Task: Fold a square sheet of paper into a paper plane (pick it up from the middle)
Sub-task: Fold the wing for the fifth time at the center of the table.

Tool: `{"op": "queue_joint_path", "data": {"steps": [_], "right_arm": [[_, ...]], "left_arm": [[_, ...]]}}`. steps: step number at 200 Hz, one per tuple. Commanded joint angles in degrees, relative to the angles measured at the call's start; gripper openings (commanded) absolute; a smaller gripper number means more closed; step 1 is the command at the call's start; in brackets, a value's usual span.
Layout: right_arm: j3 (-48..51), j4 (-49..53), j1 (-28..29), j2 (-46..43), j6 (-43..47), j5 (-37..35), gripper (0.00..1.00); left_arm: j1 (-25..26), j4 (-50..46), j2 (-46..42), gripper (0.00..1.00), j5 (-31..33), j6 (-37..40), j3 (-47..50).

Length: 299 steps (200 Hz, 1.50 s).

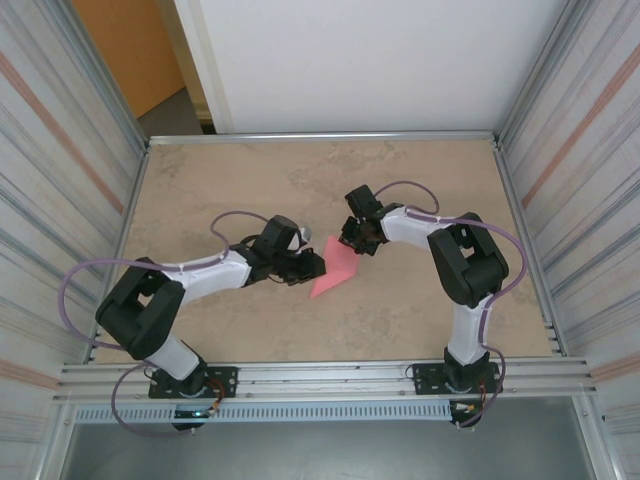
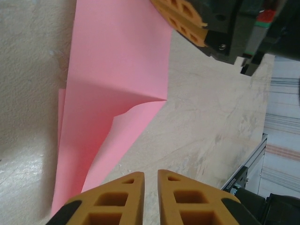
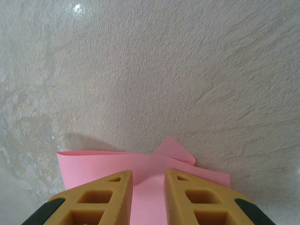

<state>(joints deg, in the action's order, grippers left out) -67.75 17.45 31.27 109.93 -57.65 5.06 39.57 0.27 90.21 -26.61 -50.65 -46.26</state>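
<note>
At far left, a ribbed metal wall, grey, streaked with faint orange. Beneath it, a matte tabletop in a beige stone pattern, fine-grained and pebbly up close, edged with bare aluminium rail. On the left, a jointed arm in glossy black and white shells, looped with a thin purple cable. At its end, the left gripper, low over the table, right at the left edge of the sheet of paper. From the left wrist, two blocky orange fingers, rubbery, moulded with hollow cells, black at the base. All but clenched: only a thin slit between them, with bare table behind it.

In the middle of the table, between the two grippers, the sheet itself. At its far corner, the right gripper, tip down on the paper. From the right wrist, the same orange cellular fingers, finely ridged on the inner faces, slightly parted, released rather than clamped, pink below the gap. Pressing the sheet or merely hovering: impossible to tell. Further right, the second black-and-white arm and another ribbed wall.

As for the sheet: thin, smooth, plain pink-red, unmarked, lying on the table. In outline a long kite, narrowing to a point at the near end, with sharp straight creases. One flap curled slightly off the layer below, lighter in tone. Stacked edges along the left side in the left wrist view.
</note>
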Motion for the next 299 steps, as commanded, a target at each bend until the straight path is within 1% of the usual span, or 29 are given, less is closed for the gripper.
{"op": "queue_joint_path", "data": {"steps": [1,16,37,57,76,116,146,159,187,197,215,255,276,299], "right_arm": [[2.2,3.8,-0.3,-0.1,-2.1,-2.7,0.24],[2.3,3.8,-0.3,-0.2,-2.4,-2.4,0.24],[3.2,2.8,-0.5,-0.4,-3.4,-1.4,0.25],[4.0,1.9,-0.6,-0.5,-4.3,-0.7,0.25],[4.3,1.7,-0.8,-0.4,-4.6,-0.3,0.25],[4.9,1.1,-0.9,-1.0,-5.0,0.6,0.25],[4.7,0.2,-1.3,-2.1,-4.8,2.5,0.29],[4.3,0.0,-1.5,-3.0,-4.2,3.2,0.31],[4.4,-1.2,-2.6,-5.8,-2.3,5.0,0.43],[5.2,-2.2,-2.8,-7.4,-1.7,5.3,0.47],[7.5,-4.1,-3.9,-11.1,-1.0,7.1,0.51],[15.1,-5.9,-5.4,-17.5,-1.0,12.1,0.53],[18.9,-7.4,-5.3,-19.3,-2.3,16.4,0.53],[23.2,-11.7,-4.7,-20.3,-4.7,20.8,0.53]], "left_arm": [[0.5,-1.0,2.4,0.14,-1.7,-0.7,-2.6],[0.5,-2.1,3.5,0.13,-1.0,-0.8,-3.3],[0.2,-5.1,4.6,0.11,2.1,0.1,-5.3],[-0.2,-4.2,5.5,0.10,5.0,-0.1,-5.8],[-0.7,-4.0,7.0,0.09,6.3,-0.3,-6.6],[-1.1,-5.4,9.9,0.08,6.0,-0.5,-7.6],[-2.3,-6.6,11.3,0.08,6.5,-0.7,-7.6],[-2.7,-6.9,12.0,0.08,6.2,-0.8,-7.6],[-3.3,-7.0,13.5,0.08,5.7,-1.4,-7.6],[-3.4,-7.0,13.9,0.08,5.4,-1.5,-7.6],[-3.8,-7.2,14.4,0.08,4.9,-1.7,-7.4],[-5.2,-5.4,14.5,0.08,1.9,-2.9,-5.9],[-6.5,-1.8,14.9,0.08,-1.4,-5.4,-4.0],[-8.0,1.8,15.1,0.08,-4.5,-7.6,-2.0]]}}
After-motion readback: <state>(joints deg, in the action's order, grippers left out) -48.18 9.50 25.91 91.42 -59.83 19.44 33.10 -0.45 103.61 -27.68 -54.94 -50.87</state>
